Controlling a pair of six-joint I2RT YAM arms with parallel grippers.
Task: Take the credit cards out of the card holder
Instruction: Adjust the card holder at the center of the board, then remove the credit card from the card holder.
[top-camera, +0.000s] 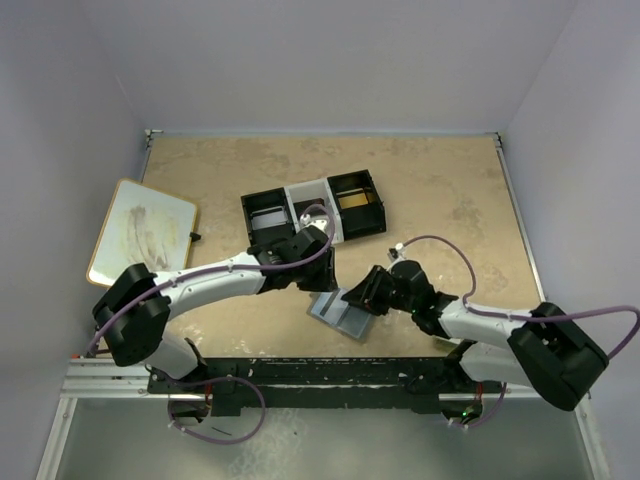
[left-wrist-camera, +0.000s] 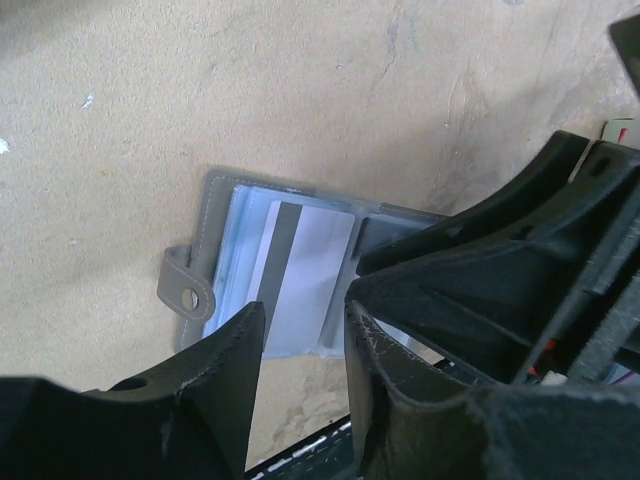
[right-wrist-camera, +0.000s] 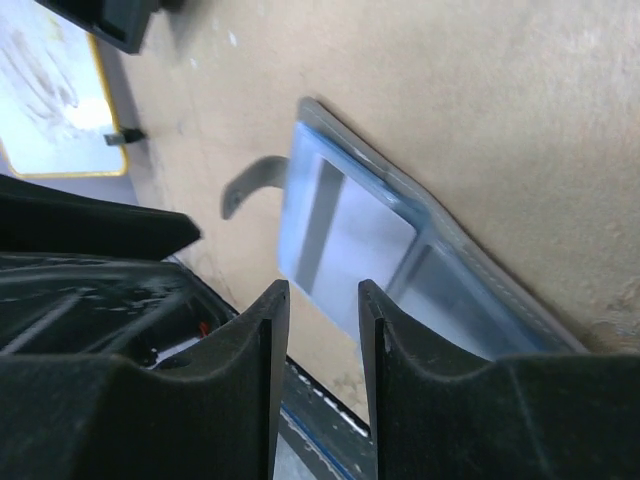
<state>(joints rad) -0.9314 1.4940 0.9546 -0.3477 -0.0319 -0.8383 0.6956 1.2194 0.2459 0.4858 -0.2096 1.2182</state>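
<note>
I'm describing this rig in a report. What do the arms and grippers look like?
The left arm and right arm have white links between bulky black joint housings, each with a lilac cable looping along it. The left gripper and right gripper each have two matte black, wedge-shaped fingers.

From above, the left gripper (top-camera: 318, 280) and right gripper (top-camera: 355, 297) are covering part of the card holder (top-camera: 340, 320), whose contents are showing too small to tell. In the left wrist view, the right gripper is hiding 1 panel, and the left fingers (left-wrist-camera: 215, 385) are masking the holder's near edge. The right wrist view is blurring the holder, and the whiteboard (right-wrist-camera: 50, 90) is running off the left edge.
</note>
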